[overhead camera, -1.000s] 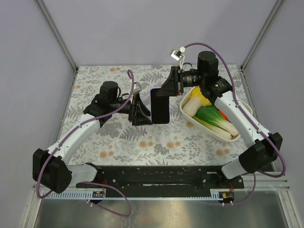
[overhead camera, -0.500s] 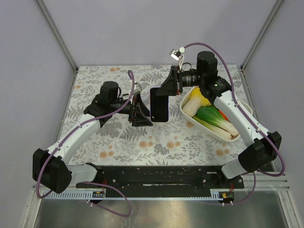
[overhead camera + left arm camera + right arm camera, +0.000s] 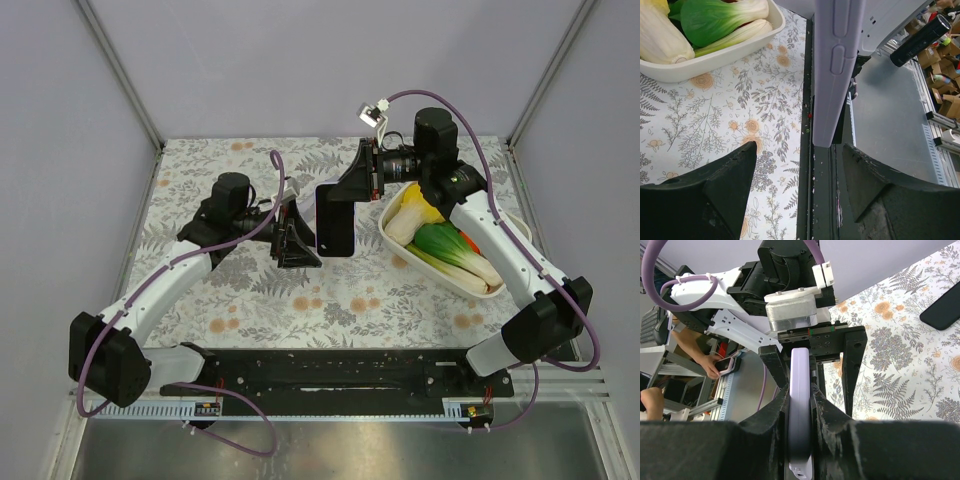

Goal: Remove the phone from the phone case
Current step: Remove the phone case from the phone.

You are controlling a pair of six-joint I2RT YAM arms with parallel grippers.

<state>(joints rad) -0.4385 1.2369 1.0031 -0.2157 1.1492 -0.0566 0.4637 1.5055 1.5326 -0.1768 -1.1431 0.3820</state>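
one phone case (image 3: pixel 801 390) tight between right jaws, just ahead of left jaws

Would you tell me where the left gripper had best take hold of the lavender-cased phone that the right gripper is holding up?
Take the cased phone by its free end, away from the right gripper, coming straight in from the left arm's side. The left wrist view shows it edge-on between the left gripper and its open jaws, so they would likely close on the broad flat faces.
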